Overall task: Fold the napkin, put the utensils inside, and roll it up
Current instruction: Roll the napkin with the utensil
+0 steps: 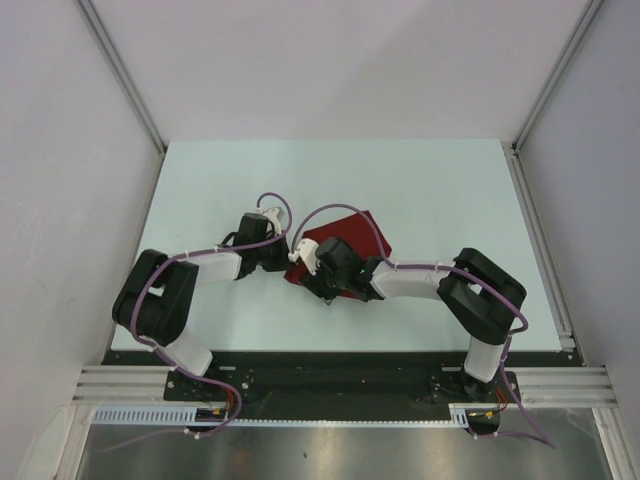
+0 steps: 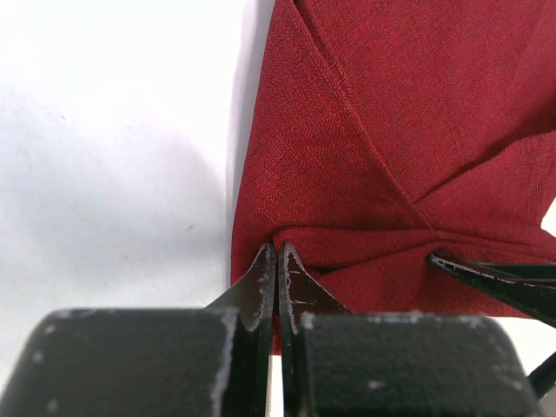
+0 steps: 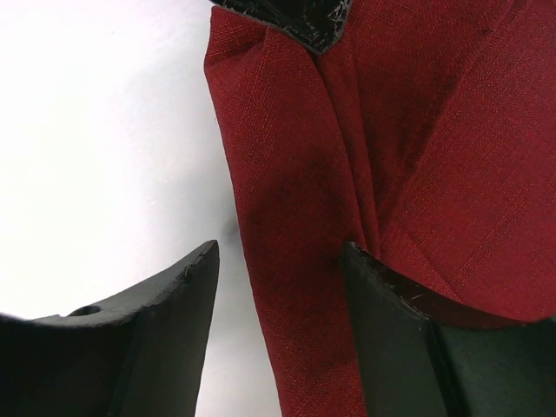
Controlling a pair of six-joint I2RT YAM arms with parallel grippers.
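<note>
The dark red napkin lies folded at the middle of the table, its near-left edge bunched into a narrow ridge. My left gripper is shut on the napkin's left corner, and creases run toward its tips. My right gripper stands open astride that ridge, one finger over bare table, the other finger on the cloth. In the top view it sits just right of the left one. The utensils are out of view.
The pale table has white walls on three sides with metal rails at the corners. Both arms reach in from the near edge and meet at the napkin, purple cables looping over them. The right gripper's finger shows in the left wrist view.
</note>
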